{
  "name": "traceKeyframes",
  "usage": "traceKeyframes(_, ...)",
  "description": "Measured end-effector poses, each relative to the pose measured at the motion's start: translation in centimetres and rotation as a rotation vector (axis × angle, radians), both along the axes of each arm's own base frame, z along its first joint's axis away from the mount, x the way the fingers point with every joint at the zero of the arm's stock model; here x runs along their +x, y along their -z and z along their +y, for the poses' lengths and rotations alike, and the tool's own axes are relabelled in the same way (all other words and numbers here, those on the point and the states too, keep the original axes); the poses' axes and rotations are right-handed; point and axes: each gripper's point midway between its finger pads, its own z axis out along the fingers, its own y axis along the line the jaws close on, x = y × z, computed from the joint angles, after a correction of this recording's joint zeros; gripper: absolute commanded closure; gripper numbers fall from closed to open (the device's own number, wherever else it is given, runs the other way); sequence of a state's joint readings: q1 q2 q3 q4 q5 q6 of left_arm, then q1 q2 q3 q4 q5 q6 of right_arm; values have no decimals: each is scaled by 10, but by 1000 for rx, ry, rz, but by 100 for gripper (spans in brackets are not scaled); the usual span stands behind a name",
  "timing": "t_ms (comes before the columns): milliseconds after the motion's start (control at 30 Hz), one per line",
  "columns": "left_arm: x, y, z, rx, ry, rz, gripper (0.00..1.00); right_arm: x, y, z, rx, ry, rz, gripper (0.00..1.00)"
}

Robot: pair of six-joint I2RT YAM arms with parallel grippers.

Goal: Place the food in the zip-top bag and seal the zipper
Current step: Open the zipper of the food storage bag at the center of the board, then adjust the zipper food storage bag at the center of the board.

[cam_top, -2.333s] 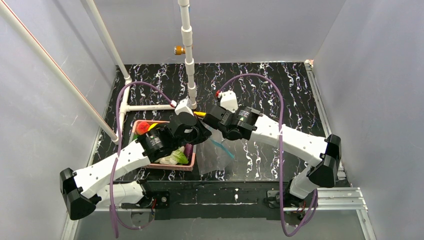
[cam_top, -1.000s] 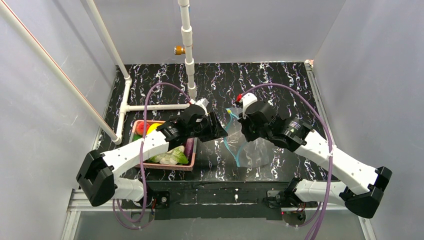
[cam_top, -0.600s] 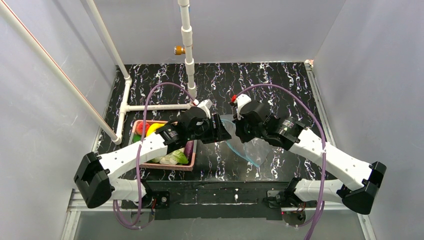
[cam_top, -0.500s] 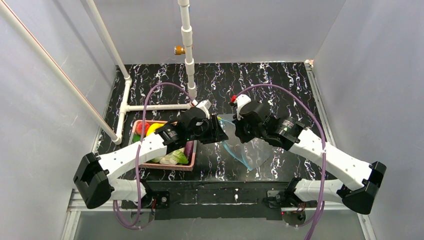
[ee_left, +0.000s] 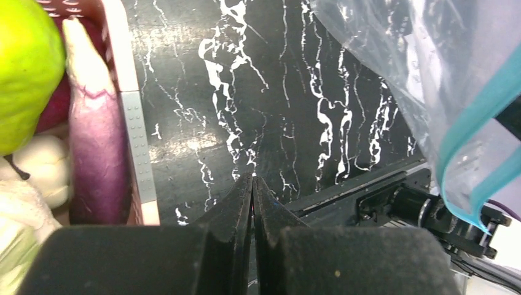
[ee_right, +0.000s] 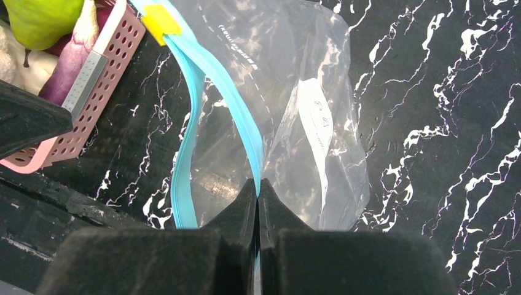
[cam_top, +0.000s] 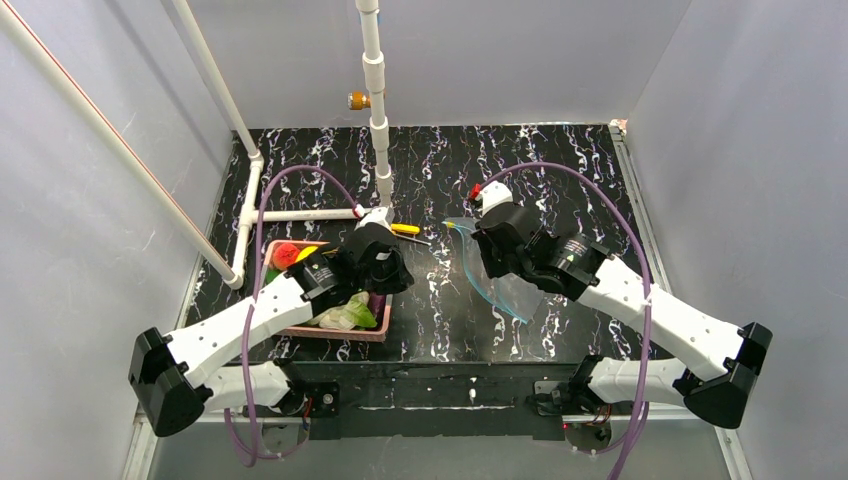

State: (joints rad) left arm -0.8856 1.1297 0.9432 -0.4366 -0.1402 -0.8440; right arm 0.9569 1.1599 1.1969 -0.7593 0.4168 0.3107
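The clear zip-top bag (cam_top: 505, 288) hangs from my right gripper (cam_top: 476, 258), which is shut on one lip of the teal zipper (ee_right: 252, 144) at the fingertips' point (ee_right: 259, 182). The other lip (ee_right: 183, 160) bows away, so the mouth gapes. A yellow slider tab (ee_right: 161, 21) sits at the strip's far end. My left gripper (ee_left: 253, 179) is shut and empty, just right of the pink basket (ee_left: 136, 135). The basket holds the green pear (ee_left: 24, 67), the dark red-purple piece (ee_left: 92, 166) and the leafy head (cam_top: 346, 316). The yellow piece (cam_top: 309, 251) lies at its far end.
A yellow-handled screwdriver (cam_top: 406, 229) lies on the black marbled table behind my left wrist. A white pipe frame (cam_top: 300, 213) stands at the back left. The table's front rail (ee_left: 393, 196) runs just beyond my left fingertips. A red item (cam_top: 287, 253) is in the basket.
My left gripper has left the bag's mouth and drawn back left to the basket's edge, shut. The bag now hangs from my right gripper alone, a little farther right.
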Motion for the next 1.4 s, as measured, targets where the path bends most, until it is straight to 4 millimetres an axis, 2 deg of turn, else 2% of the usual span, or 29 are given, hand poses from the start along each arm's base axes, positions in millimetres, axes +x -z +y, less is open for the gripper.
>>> traceKeyframes(67,-1,4,3,19,-5,10,99,0,-2,-1,4,0,-4,99)
traceKeyframes(167,-2,3,1,11,4,10,72,-1,-3,-1,10,0,-7,99)
traceKeyframes(300,-5,-10,-7,-51,40,-4,44,-2,-3,0,16,-6,-2,99)
traceKeyframes(367,-8,-23,-10,-96,58,-24,14,-3,-4,3,28,-14,4,99)
traceKeyframes(400,-10,-32,-10,-126,67,-40,4,-4,-4,5,37,-21,9,99)
traceKeyframes(500,-18,-50,-6,-169,88,-70,2,-5,-4,11,58,-38,18,99)
traceKeyframes(633,-30,-59,15,-120,92,-71,2,-7,-5,15,74,-53,27,99)
traceKeyframes(767,-39,-58,51,2,45,-66,2,-8,-4,17,81,-60,33,99)
traceKeyframes(933,-52,-55,107,154,-47,-70,2,-9,-3,19,92,-64,36,99)
traceKeyframes(1067,-62,-49,133,221,-91,-53,2,-9,-3,20,102,-58,40,99)
traceKeyframes(1167,-64,-50,125,176,-74,-49,2,-9,0,22,102,-50,51,99)
traceKeyframes(1233,-62,-51,100,61,-24,-61,2,-9,3,24,102,-45,65,99)
traceKeyframes(1400,-53,-61,21,-219,124,-56,4,-10,12,35,109,-46,115,99)
